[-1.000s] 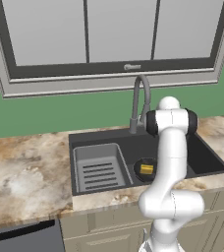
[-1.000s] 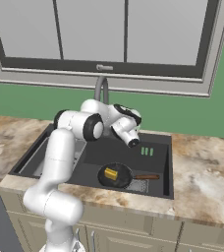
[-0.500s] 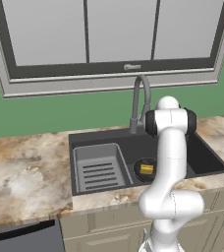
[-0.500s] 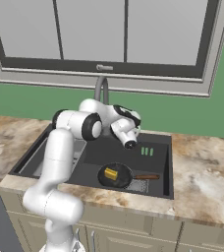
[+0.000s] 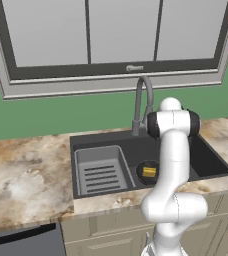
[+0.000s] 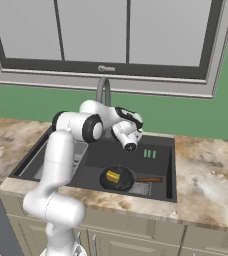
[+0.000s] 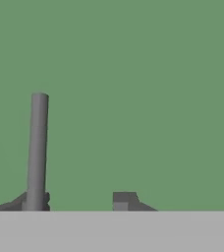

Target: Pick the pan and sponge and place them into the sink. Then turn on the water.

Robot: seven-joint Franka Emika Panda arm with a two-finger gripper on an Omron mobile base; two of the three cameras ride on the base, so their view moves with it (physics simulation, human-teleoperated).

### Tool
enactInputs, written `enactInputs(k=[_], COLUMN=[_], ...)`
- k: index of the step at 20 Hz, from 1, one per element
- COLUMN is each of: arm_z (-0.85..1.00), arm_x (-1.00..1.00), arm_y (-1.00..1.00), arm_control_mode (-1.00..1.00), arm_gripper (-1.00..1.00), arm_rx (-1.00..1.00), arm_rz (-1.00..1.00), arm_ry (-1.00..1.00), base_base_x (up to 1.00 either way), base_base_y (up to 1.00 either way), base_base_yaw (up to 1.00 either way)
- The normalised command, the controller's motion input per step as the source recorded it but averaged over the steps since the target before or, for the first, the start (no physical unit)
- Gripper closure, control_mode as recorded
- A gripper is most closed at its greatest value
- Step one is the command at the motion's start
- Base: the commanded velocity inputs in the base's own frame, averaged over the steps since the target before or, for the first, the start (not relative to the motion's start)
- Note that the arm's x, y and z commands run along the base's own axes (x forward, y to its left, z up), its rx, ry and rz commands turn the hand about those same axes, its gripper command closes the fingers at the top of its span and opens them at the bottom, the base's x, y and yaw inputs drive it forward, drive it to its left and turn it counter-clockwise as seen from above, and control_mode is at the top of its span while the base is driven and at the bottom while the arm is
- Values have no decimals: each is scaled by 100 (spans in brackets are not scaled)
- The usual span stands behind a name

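The black pan (image 6: 122, 181) lies in the dark sink (image 6: 136, 162), brown handle pointing right. The yellow sponge (image 6: 113, 176) rests inside the pan. From the left base view the pan (image 5: 142, 170) and sponge (image 5: 149, 172) show just left of my arm. My gripper (image 6: 125, 129) hangs above the basin near the faucet (image 6: 104, 90), pointing at the back wall, with its fingers hidden behind the hand. The hand view has the faucet's grey lever (image 7: 125, 199) before the green wall. The water is out of view.
A grey ribbed rack insert (image 5: 101, 170) fills the basin's left part. Marble counter (image 5: 26, 175) runs on both sides of the sink, and a wide window (image 5: 121, 35) sits above the green wall. Three small green marks (image 6: 150, 153) sit at the basin's back right.
The hand has shifted slightly near the faucet's base. Pan and sponge have stayed where they were in the sink.
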Motion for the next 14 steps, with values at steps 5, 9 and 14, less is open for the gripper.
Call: enactInputs(k=[5,9,14], arm_z=[-5,-10,-13], arm_x=[-9,-11,-11], arm_y=[-55,-56,-56], arm_control_mode=[-100,-100,-100], arm_gripper=[100,100,100], arm_rx=[7,8,8], arm_rz=[-5,-5,-4], arm_ry=[6,7,7], base_base_x=[0,0,0], base_base_y=[0,0,0], base_base_yaw=[0,0,0])
